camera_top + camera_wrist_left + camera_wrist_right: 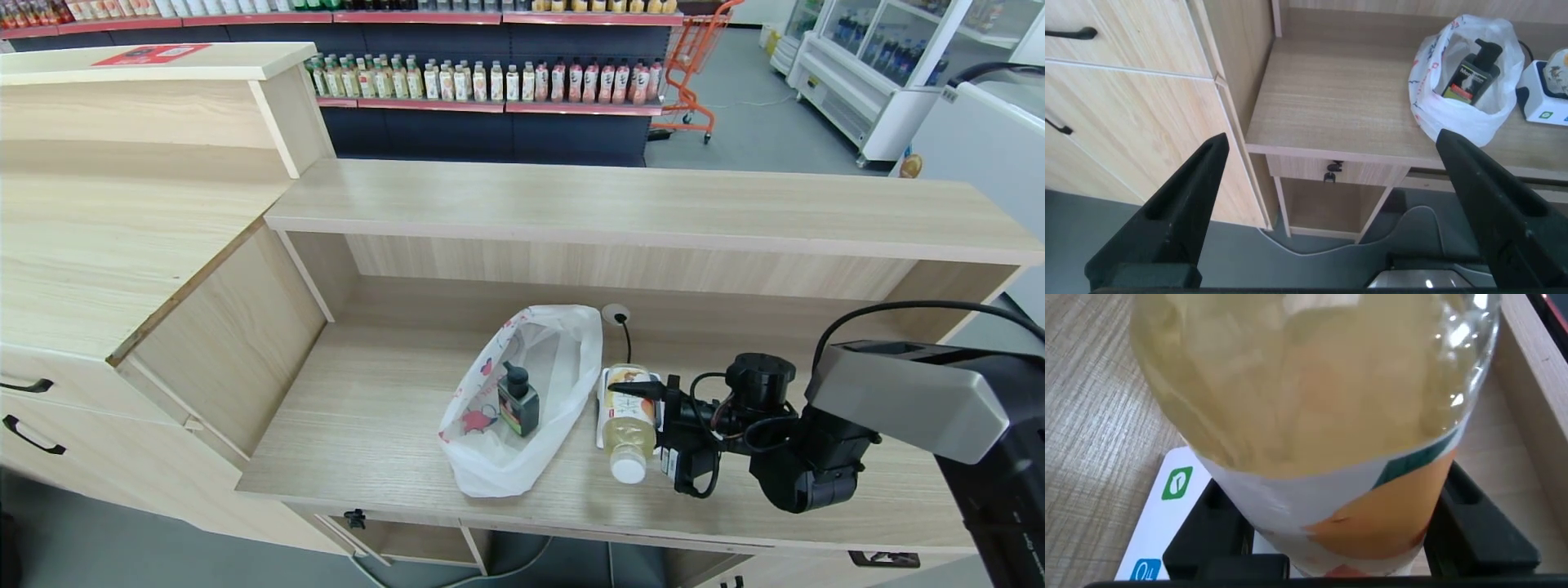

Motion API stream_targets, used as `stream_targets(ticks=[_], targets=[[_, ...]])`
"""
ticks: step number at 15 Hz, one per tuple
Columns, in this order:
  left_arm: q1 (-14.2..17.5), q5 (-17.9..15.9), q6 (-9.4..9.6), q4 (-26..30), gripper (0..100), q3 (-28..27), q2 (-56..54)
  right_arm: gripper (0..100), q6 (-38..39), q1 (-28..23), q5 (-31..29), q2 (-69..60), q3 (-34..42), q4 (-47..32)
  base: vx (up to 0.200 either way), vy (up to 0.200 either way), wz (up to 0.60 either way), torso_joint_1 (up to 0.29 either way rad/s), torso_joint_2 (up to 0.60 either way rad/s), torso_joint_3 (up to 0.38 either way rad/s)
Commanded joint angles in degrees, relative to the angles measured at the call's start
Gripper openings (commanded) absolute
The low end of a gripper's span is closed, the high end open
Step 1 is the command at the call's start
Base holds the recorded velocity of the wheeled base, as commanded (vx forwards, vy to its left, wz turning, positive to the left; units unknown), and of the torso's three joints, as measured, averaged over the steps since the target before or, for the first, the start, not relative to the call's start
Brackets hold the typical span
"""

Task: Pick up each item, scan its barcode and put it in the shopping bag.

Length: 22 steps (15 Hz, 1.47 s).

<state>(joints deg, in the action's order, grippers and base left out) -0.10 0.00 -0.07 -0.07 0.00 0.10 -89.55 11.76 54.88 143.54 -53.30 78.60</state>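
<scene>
A white plastic shopping bag [522,408] lies open on the lower counter [384,425] with a dark pump bottle [518,402] standing inside it. Just right of the bag, a bottle [627,420] of pale yellow drink with a white cap is held just above a flat white box [603,408]. My right gripper [647,400] comes in from the right and is shut on the bottle [1315,425], one black finger [1208,531] on each side of its label. My left gripper [1331,140] hangs open off the counter's left front corner, facing the bag [1466,82].
A raised ledge [653,204] overhangs the back of the counter, and a cable port [615,313] sits behind the box. Tall wooden cabinets with drawers [122,269] wall off the left side. Store shelves of bottles [490,82] stand beyond.
</scene>
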Motion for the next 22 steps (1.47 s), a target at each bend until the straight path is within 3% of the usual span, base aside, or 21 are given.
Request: stream_targets(ticks=[1, 4, 7, 9, 12, 19, 21, 22], targets=[[0.0, 0.0, -0.01, 0.0, 100, 0.0, 0.0, 0, 1.0, -0.4, 0.3, -1.3, 1.0, 0.1, 0.000, 0.000, 0.00, 0.000, 0.00, 0.000], [0.0, 0.0, -0.01, 0.0, 100, 0.0, 0.0, 0, 3.7, -1.6, 0.7, -5.2, 4.5, 0.1, 0.000, 0.000, 0.00, 0.000, 0.00, 0.000], [0.0, 0.0, -0.01, 0.0, 100, 0.0, 0.0, 0, 14.7, 0.2, 0.3, -15.4, 19.5, -0.7, 0.000, 0.000, 0.00, 0.000, 0.00, 0.000], [0.0, 0.0, -0.01, 0.0, 100, 0.0, 0.0, 0, 16.2, 0.4, 0.7, -19.4, 21.1, -0.7, 0.000, 0.000, 0.00, 0.000, 0.00, 0.000], [0.0, 0.0, -0.01, 0.0, 100, 0.0, 0.0, 0, 18.8, -3.4, 0.9, -27.4, 27.9, -2.3, 0.000, 0.000, 0.00, 0.000, 0.00, 0.000], [0.0, 0.0, -0.01, 0.0, 100, 0.0, 0.0, 0, 47.7, -7.6, 1.0, -40.4, 30.3, -2.8, 0.000, 0.000, 0.00, 0.000, 0.00, 0.000], [0.0, 0.0, -0.01, 0.0, 100, 0.0, 0.1, 0, 58.0, -8.2, -1.4, -42.5, 30.4, -5.4, 0.000, 0.000, 0.00, 0.000, 0.00, 0.000], [0.0, 0.0, -0.01, 0.0, 100, 0.0, 0.1, 0, 63.0, -8.2, -7.0, -43.3, 30.4, -7.0, 0.000, 0.000, 0.00, 0.000, 0.00, 0.000]])
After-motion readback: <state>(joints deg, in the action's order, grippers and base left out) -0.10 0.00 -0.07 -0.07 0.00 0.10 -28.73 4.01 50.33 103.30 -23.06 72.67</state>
